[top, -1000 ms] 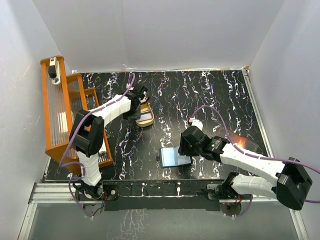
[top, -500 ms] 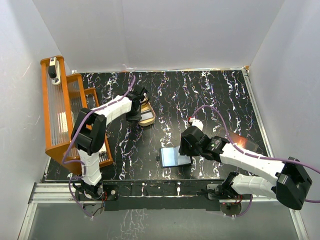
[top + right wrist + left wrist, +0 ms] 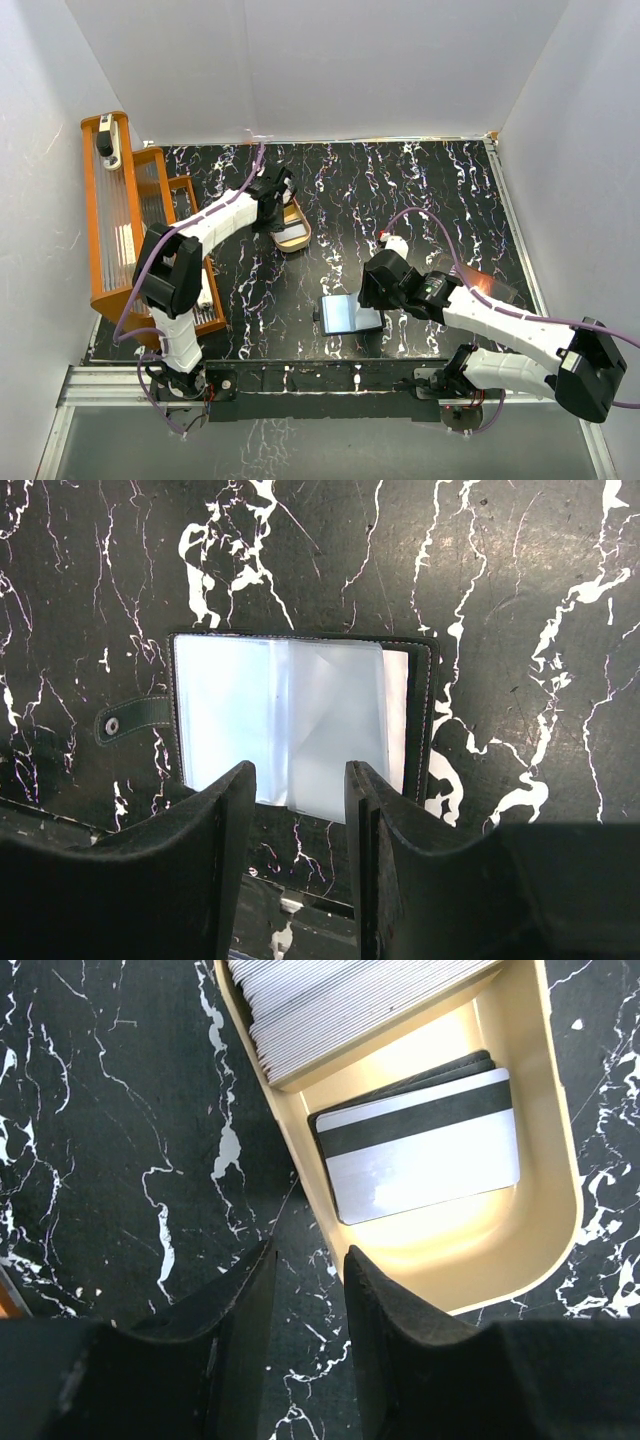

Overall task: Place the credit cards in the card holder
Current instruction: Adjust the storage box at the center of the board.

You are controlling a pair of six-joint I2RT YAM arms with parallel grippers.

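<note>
- Near centre of your black white-veined marble table (image 3: 430,190): the black folding card holder (image 3: 300,725) lies open and flat, clear plastic sleeves facing up, its snap tab (image 3: 125,720) sticking out on one side.
- Your right gripper (image 3: 297,780) sits over the holder. The jaws are part open with nothing gripped; sleeve shows between them. Contact with the holder: cannot tell.
- Farther back, left of centre: the tan oval plastic tray (image 3: 555,1220) holds the credit cards.
- In the tray, a pale card with a black magnetic stripe (image 3: 420,1145) lies flat on top of darker cards. Behind it, a row of pale cards standing on edge (image 3: 340,1010).
- Your left gripper (image 3: 305,1280) hangs over the tray's near wall. The jaws are parted by a narrow gap and hold nothing.
- Far left: an orange wooden rack (image 3: 120,220) stands against the wall.
</note>
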